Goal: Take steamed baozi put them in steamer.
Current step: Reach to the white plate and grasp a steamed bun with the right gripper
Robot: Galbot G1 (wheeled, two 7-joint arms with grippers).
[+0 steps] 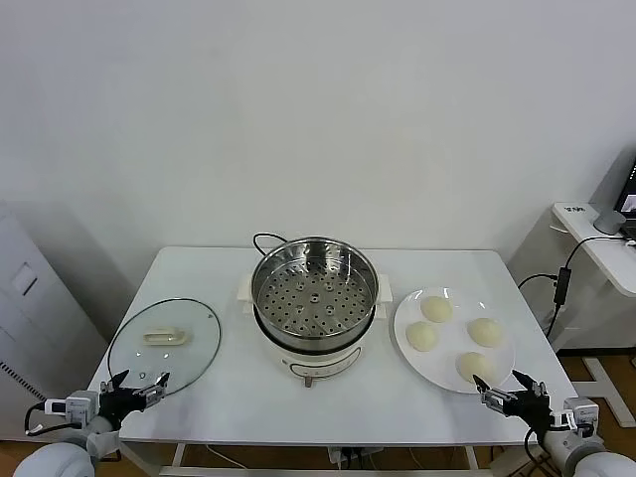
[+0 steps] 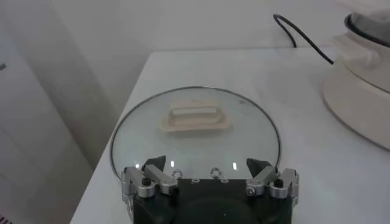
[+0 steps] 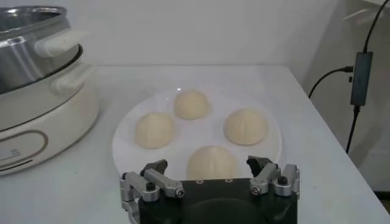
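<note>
Several cream-white steamed baozi (image 1: 436, 308) lie on a flat white plate (image 1: 499, 376) at the table's right. The steamer (image 1: 314, 298), a shiny steel pot with a perforated tray on a cream base, stands uncovered and with nothing on its tray at the table's middle. My right gripper (image 1: 500, 386) hovers open at the table's front right, just short of the nearest baozi (image 3: 211, 163), and holds nothing. In the right wrist view the right gripper (image 3: 208, 164) faces the plate (image 3: 122, 146), with the steamer (image 3: 36, 91) beside it. My left gripper (image 1: 139, 383) waits open at the front left.
A round glass lid (image 1: 164, 343) with a cream handle lies flat at the table's left, right in front of the left gripper (image 2: 206, 164). A black cord (image 1: 263, 238) runs behind the steamer. A side desk (image 1: 606, 238) with cables stands past the table's right edge.
</note>
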